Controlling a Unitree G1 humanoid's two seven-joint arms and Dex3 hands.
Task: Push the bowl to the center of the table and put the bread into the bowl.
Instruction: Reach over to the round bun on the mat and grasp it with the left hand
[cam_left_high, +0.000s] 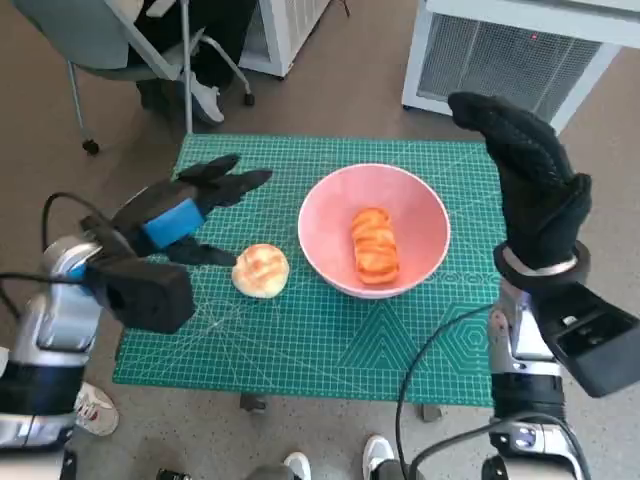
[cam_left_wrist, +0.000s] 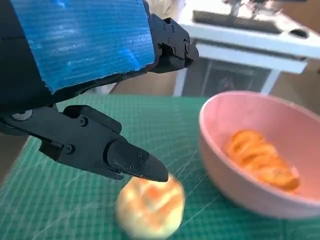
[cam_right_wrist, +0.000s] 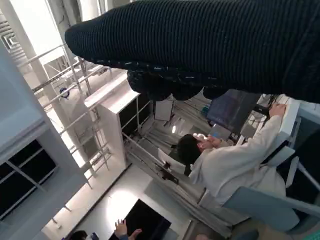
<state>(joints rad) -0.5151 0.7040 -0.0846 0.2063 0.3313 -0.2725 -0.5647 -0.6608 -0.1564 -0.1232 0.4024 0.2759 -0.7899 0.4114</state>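
Your left hand (cam_left_high: 185, 215) hovers spread and empty just beside the round bun (cam_left_high: 261, 270) on the green mat (cam_left_high: 300, 340), the pink bowl (cam_left_high: 420, 200) already holds an orange pastry (cam_left_high: 375, 245) — your right hand (cam_left_high: 530, 185) is raised, fingers apart, holding nothing.

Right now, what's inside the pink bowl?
One orange, ridged piece of bread lies inside the pink bowl. The bowl's bottom beneath it is covered. A round bun sits outside on the green mat.

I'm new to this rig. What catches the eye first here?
The pink bowl at the middle of the green mat, an orange loaf already in it. Just left of it a round bun lies on the mat, the left hand open over it. The right hand is raised beside the bowl.
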